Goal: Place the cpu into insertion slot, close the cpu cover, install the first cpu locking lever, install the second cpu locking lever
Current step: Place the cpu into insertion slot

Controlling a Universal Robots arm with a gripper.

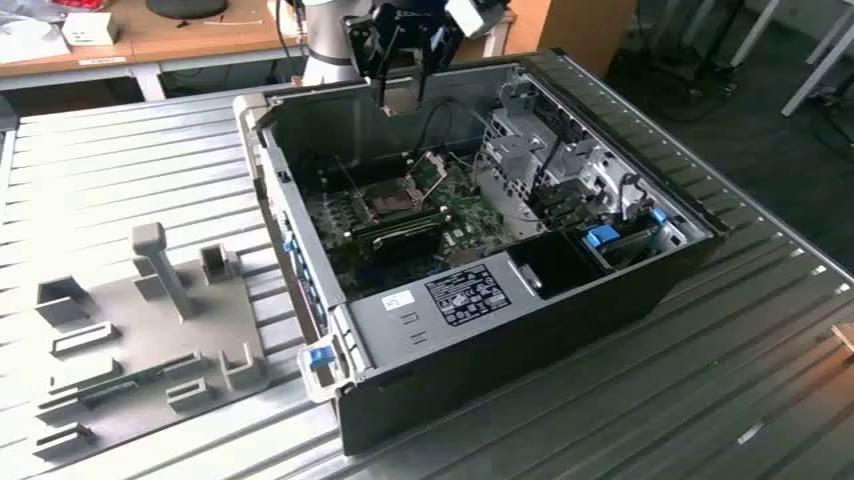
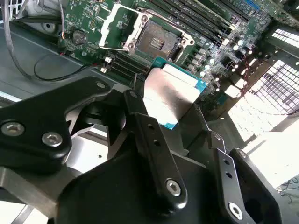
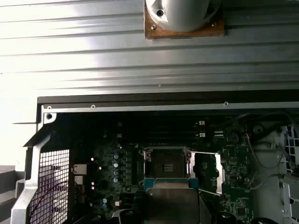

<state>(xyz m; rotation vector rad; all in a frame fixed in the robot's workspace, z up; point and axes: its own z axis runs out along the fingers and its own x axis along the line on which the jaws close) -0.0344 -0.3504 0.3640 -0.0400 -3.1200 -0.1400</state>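
Your gripper [image 1: 399, 100] hangs over the open computer case [image 1: 534, 330], clamped on the flat, dull-silver square chip [image 2: 170, 95]. Below, across clear air, the dark square socket [image 2: 156, 42] lies bare, its shiny cover [image 2: 107, 25] open beside it.

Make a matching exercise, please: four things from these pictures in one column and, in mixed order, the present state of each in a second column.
Things:
1. cpu
2. insertion slot
3. cpu cover
4. computer case

States:
A. swung open beside the slot
B. lying on its side, open on top
C. held in the pincer, above the board
D. empty and uncovered

Pairs: 1-C, 2-D, 3-A, 4-B
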